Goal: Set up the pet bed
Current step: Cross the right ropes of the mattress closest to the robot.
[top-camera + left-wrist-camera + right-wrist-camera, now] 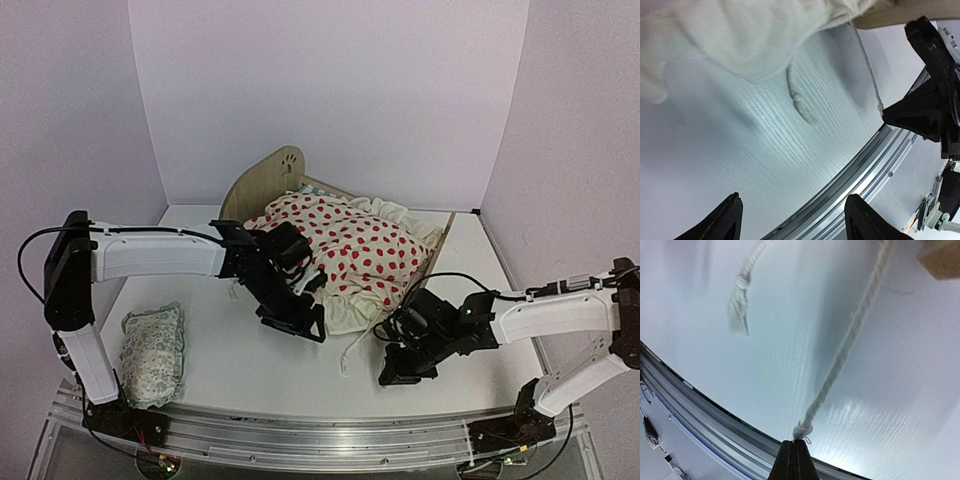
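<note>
Left hand (794, 201), fingers apart and empty, and right hand (795, 454), fingers pinched on a white twisted cord's (841, 359) knotted end, hover above the white bench (230, 365) just before the blanket-covered light plywood pet bed (252, 192), its long axis diagonal, with the paw-print headboard (287, 163) far-left and the footboard (441, 240) near-right.

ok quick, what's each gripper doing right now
left gripper: open, nothing between its fingers
right gripper: shut on the knotted end of the white cord
</note>
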Controlling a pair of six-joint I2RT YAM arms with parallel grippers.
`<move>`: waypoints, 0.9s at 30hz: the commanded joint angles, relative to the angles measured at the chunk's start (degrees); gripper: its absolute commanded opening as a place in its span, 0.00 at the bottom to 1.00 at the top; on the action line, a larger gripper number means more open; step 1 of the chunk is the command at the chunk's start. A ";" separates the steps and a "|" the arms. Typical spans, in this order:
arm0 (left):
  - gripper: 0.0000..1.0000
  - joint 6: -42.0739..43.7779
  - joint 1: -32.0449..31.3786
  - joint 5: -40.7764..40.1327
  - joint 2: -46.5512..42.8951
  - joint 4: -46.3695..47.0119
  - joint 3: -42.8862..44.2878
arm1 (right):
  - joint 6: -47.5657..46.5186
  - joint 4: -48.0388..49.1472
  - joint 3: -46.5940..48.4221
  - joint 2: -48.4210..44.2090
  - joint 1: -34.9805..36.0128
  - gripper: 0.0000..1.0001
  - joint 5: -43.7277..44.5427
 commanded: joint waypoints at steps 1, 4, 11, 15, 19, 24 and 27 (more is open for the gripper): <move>0.68 -2.32 -2.81 0.24 6.14 4.46 3.77 | -0.71 1.87 -3.89 -2.05 0.38 0.00 0.10; 0.63 -4.25 -3.66 -1.04 9.41 5.63 4.92 | -0.17 2.35 -5.82 -2.61 0.37 0.00 2.68; 0.56 -6.32 -4.39 -2.91 14.27 6.67 7.00 | 0.60 6.50 -7.54 0.48 0.39 0.00 2.10; 0.51 -6.50 -4.95 -3.14 16.25 6.83 8.35 | 0.43 8.66 -6.71 2.68 0.30 0.00 1.01; 0.51 -6.90 -5.58 -3.42 17.25 6.70 9.16 | -0.22 9.99 -5.16 4.65 0.36 0.09 -1.90; 0.50 -7.12 -6.50 -3.79 18.97 7.01 10.07 | -0.06 9.92 -4.34 4.57 0.34 0.27 -4.82; 0.44 -7.16 -7.25 -5.63 19.98 7.05 10.92 | -0.14 8.87 -4.14 1.85 0.32 0.34 -4.74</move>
